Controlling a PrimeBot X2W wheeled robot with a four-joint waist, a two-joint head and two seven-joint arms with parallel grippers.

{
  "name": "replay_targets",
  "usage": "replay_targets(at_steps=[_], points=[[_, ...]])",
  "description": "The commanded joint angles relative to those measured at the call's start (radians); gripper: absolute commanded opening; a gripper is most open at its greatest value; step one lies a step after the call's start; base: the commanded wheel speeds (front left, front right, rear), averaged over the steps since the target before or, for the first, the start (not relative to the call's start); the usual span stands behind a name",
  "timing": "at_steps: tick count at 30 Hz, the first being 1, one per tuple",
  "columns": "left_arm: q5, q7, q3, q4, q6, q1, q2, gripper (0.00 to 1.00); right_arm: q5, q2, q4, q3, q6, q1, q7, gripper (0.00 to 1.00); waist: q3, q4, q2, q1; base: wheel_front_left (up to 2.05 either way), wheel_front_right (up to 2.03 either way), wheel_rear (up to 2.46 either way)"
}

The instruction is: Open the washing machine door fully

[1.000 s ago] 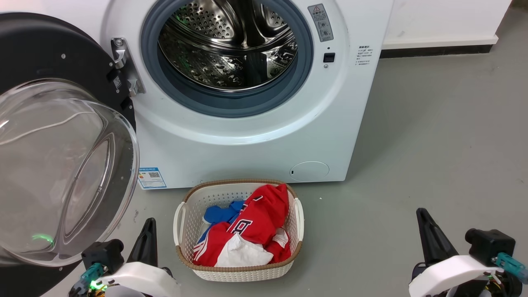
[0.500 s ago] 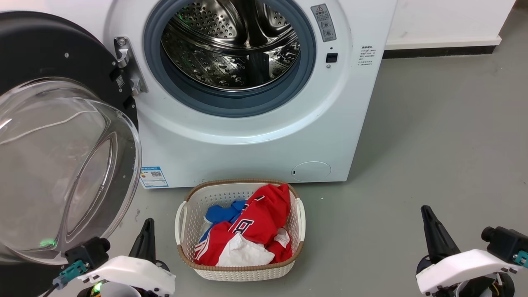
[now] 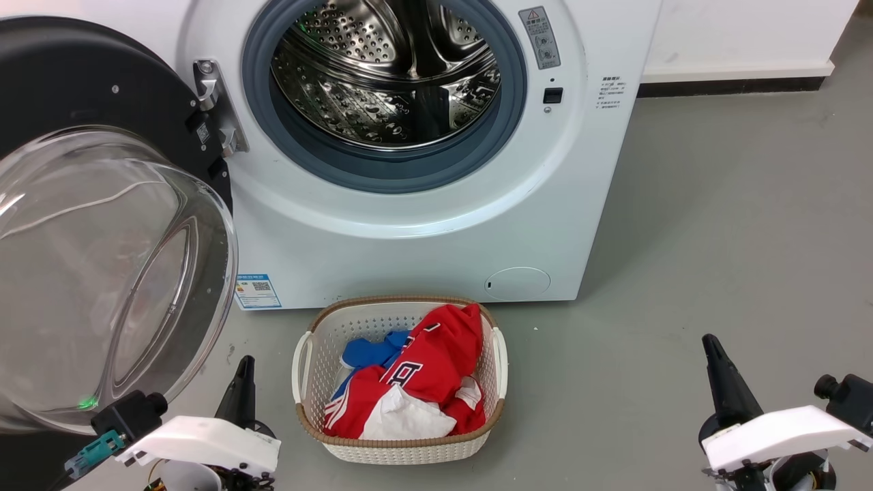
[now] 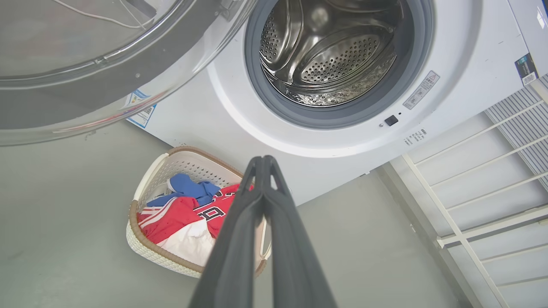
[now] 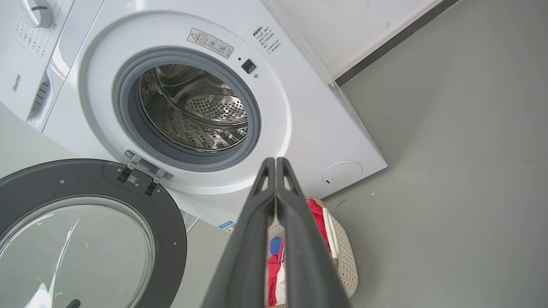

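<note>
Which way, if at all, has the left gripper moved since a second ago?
Yes: in the head view the left gripper drifted slightly left, away from the laundry basket, jaws shut.

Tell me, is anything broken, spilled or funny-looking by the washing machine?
Nothing stands out. The door hangs wide open on its hinge beside the washing machine, with no cracks that I can see. The clothes lie bunched inside the basket, none on the floor, which looks dry.

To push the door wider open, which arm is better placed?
Left, likely: the left gripper sits beside the washing machine door, hinged on that side; the right gripper is beyond the laundry basket.
</note>
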Motion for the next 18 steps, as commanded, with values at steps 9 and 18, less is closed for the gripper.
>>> replay_targets(at_steps=[9, 18], points=[[-0.114, 0.029, 0.041, -0.004, -0.032, -0.034, -0.016, 0.0, 0.148, 0.0, 0.003, -0.012, 0.0, -0.04, 0.019, 0.0, 0.0, 0.005, -0.0001, 0.0, 0.0, 0.0, 0.0], [-0.203, 0.053, 0.069, 0.002, -0.055, -0.039, -0.034, 0.0, 0.26, 0.0, 0.013, -0.021, 0.0, -0.05, 0.035, 0.0, 0.0, 0.009, -0.0001, 0.0, 0.0, 0.0, 0.0]])
